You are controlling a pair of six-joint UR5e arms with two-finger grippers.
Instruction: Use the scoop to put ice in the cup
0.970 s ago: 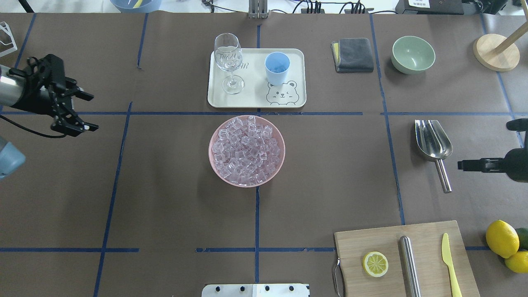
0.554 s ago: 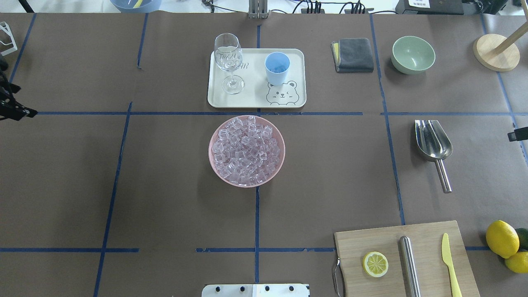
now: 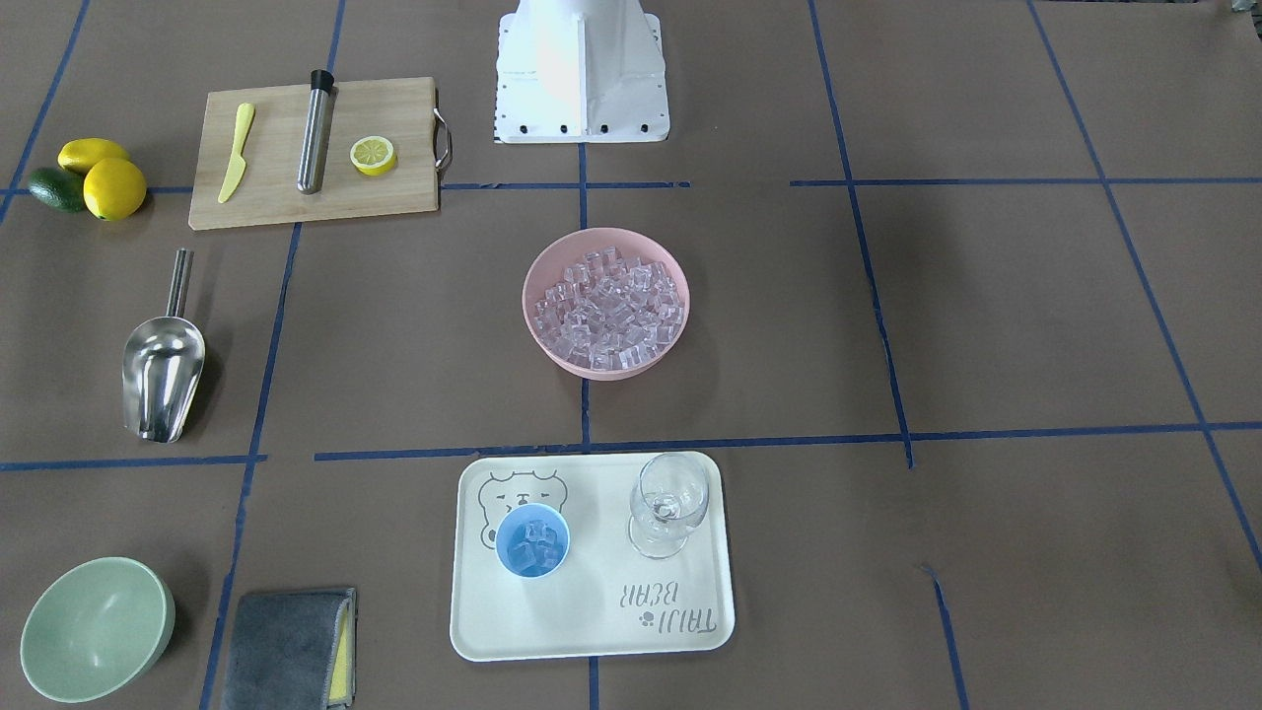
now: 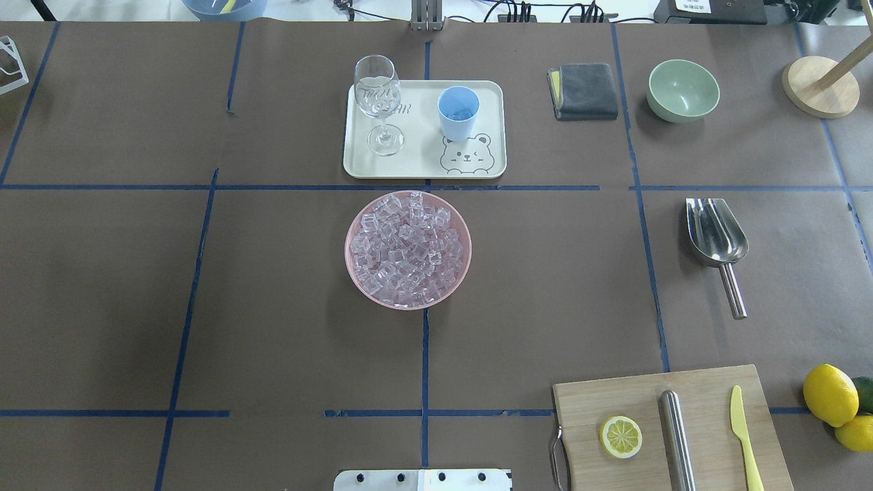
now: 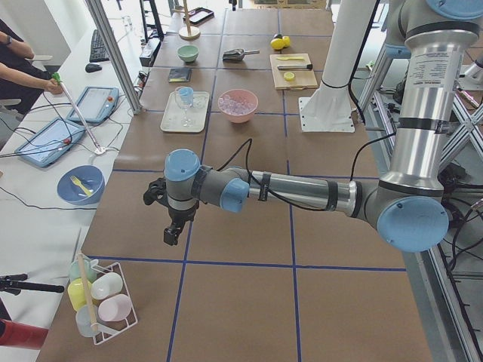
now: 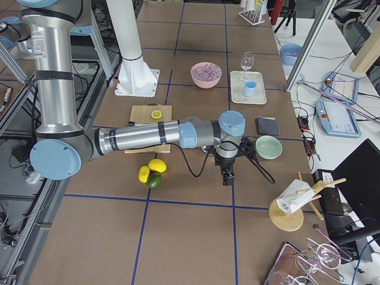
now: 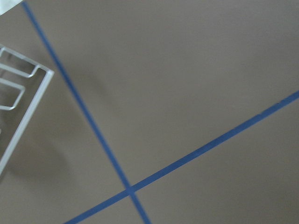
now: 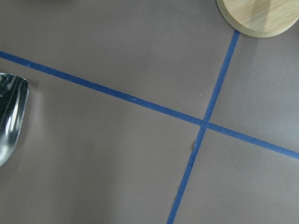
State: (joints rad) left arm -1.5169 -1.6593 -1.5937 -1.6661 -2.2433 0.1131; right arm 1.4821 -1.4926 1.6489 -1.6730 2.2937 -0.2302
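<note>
The ice (image 4: 408, 249) fills a pink bowl (image 4: 354, 279) at the table's middle. The light-blue cup (image 4: 457, 112) stands on a cream tray (image 4: 423, 167); in the front-facing view the cup (image 3: 532, 540) holds a few cubes. The steel scoop (image 4: 716, 242) lies on the table to the right, handle toward the robot; its edge shows in the right wrist view (image 8: 9, 116). My left gripper (image 5: 172, 232) hangs over the table's far left end, my right gripper (image 6: 227, 176) over the far right end. Both show only in side views, and they are open.
A wine glass (image 4: 378, 102) stands on the tray. A grey cloth (image 4: 584, 91), green bowl (image 4: 683, 89) and wooden stand base (image 4: 820, 86) sit back right. A cutting board (image 4: 709, 389) with lemon half, steel tube and knife is front right, lemons (image 4: 830, 394) beside it.
Both arms have drawn outward and left the overhead view, the left one to the left, the right one to the right. The objects on the table have not moved.
</note>
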